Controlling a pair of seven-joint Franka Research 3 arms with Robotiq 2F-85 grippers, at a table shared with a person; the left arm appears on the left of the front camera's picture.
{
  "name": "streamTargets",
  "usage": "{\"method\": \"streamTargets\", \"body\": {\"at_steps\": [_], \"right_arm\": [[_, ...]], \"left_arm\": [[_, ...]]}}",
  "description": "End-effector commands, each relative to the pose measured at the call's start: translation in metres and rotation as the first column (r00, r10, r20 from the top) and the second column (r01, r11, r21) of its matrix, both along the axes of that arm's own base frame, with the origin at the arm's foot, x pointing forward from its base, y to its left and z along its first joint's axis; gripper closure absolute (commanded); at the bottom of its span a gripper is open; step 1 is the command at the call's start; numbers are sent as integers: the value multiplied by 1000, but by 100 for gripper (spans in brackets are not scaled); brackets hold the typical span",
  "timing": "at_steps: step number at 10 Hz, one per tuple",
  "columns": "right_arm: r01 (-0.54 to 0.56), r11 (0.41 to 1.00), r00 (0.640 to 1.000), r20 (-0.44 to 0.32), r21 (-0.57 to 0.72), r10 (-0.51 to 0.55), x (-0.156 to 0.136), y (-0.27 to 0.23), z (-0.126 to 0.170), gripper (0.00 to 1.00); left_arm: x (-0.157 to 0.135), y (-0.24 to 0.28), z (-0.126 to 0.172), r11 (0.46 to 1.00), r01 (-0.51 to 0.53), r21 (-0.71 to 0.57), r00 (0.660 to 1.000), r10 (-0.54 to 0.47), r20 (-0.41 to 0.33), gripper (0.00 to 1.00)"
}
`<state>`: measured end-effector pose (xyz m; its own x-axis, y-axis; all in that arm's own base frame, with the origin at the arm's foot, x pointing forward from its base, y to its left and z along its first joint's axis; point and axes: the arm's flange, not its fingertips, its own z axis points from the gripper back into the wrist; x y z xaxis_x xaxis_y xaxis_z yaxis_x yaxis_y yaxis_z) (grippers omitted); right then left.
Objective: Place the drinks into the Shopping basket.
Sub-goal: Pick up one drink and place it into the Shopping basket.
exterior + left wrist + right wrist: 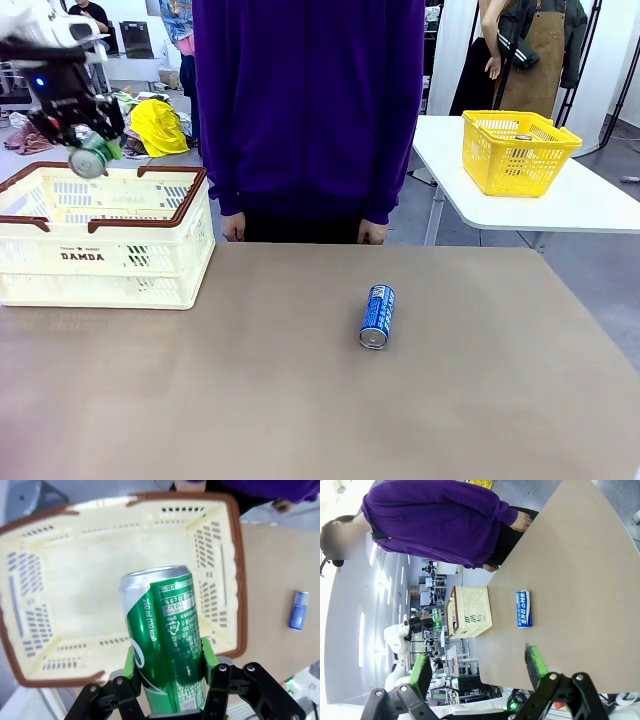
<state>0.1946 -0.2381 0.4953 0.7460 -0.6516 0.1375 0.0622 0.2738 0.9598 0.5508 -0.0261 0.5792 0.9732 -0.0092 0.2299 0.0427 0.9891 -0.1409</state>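
While my left jaws grip the slim green metal can above the cream slatted plastic basket, I should lower and release; the blue metal can lies on the tabletop, right jaws wide.

The left gripper rises from six o'clock, its green pads clamped on both sides of a green can whose silver top points toward twelve. Beyond the can lies the open Shopping basket, cream inside with a brown rim. At three o'clock a blue can lies on the tan table, apart from the basket. A purple sleeve shows at one o'clock.
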Motion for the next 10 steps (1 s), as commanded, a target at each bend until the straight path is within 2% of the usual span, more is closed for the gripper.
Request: {"method": "streamTargets", "body": {"at_steps": [1, 4, 6, 10], "right_arm": [[-2, 1000, 999, 37, 1, 2, 2, -1, 2, 0], [-2, 1000, 999, 37, 1, 2, 2, -1, 2, 0], [-2, 1000, 999, 37, 1, 2, 2, -1, 2, 0], [-2, 1000, 999, 37, 1, 2, 2, -1, 2, 0]], "left_arm": [[7, -2, -29, 997, -4, 77, 1000, 2, 27, 100], [8, -8, -75, 992, 29, 123, 1000, -27, -15, 100], [10, -13, -103, 985, 23, 173, 1000, -22, -9, 100], [20, -14, -132, 984, -9, 180, 1000, 12, -17, 100]]}}
